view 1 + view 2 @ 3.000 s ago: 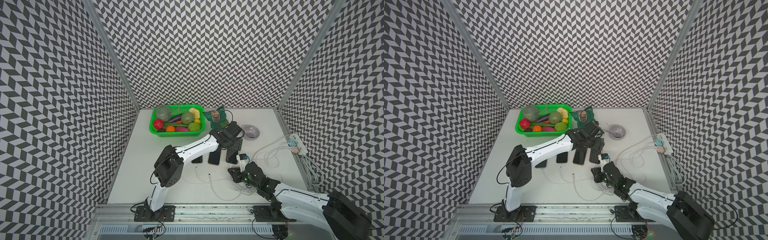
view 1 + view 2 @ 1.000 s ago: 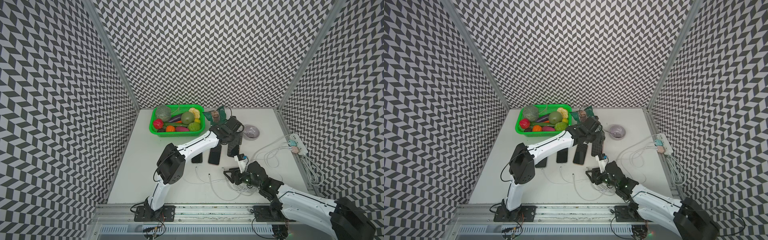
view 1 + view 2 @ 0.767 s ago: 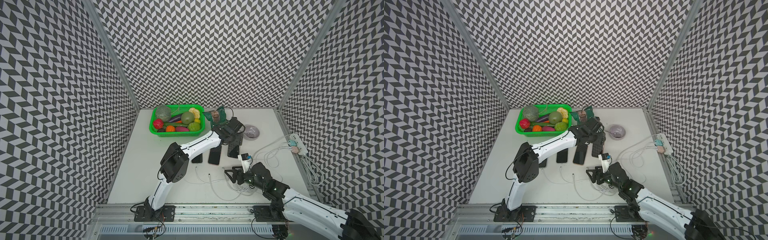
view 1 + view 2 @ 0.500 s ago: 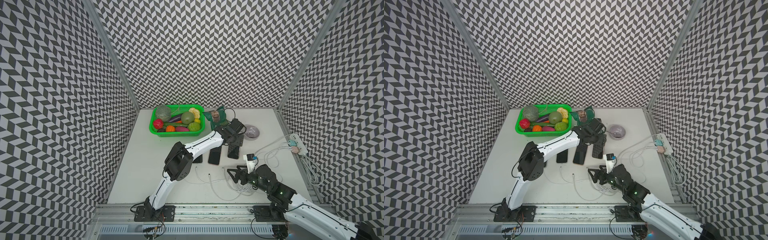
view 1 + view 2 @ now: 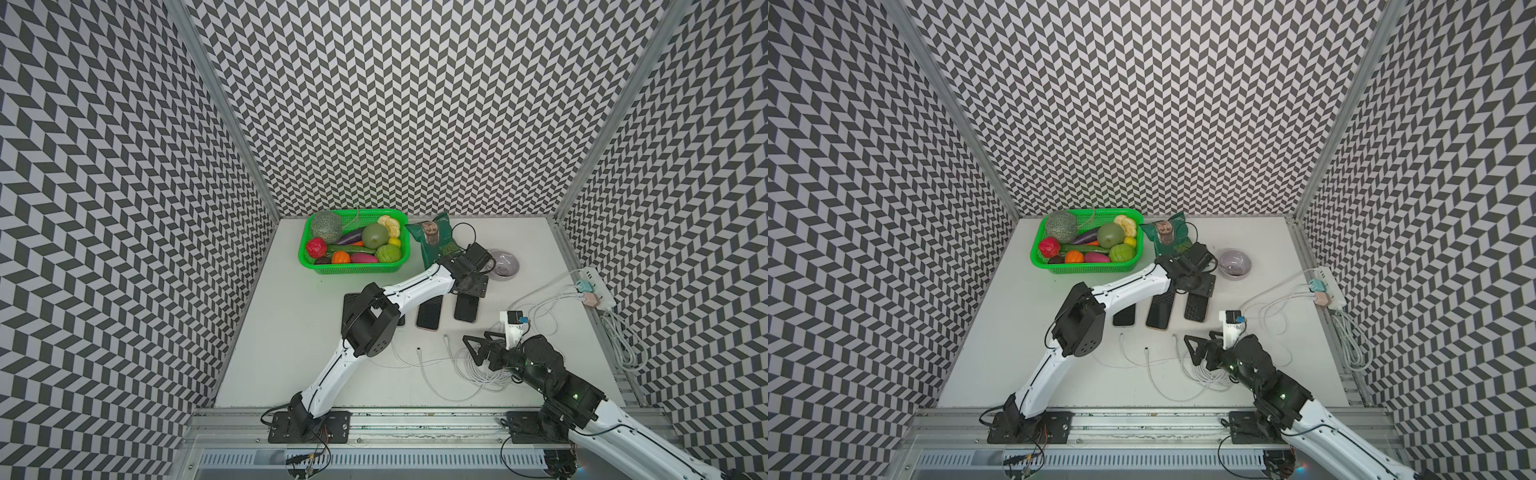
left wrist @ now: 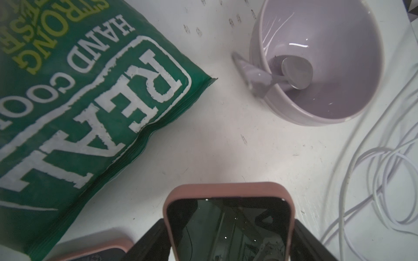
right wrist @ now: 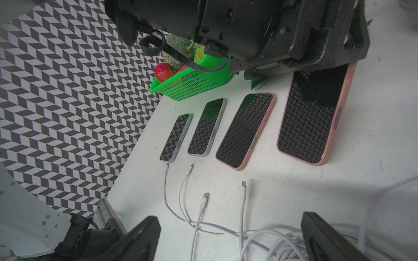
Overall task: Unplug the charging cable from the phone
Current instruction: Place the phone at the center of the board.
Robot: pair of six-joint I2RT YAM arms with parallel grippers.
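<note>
L gripper (image 5: 470, 289) tight on phone (image 7: 312, 126) far edge; R gripper (image 7: 228, 217) spread wide; cable (image 7: 243, 184) clear of near edge

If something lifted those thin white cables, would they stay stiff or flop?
Probably flop: the thin white charging cables lie in loose curves and coils. Likely light too, being so thin. Lifting one strand may drag the tangled neighbours.

Chip bag (image 6: 79, 101) cut by the frame edge, pink-cased phone (image 5: 466, 311), far end lost under left gripper (image 5: 471, 291), spoon handle (image 6: 253, 73) blurred.
</note>
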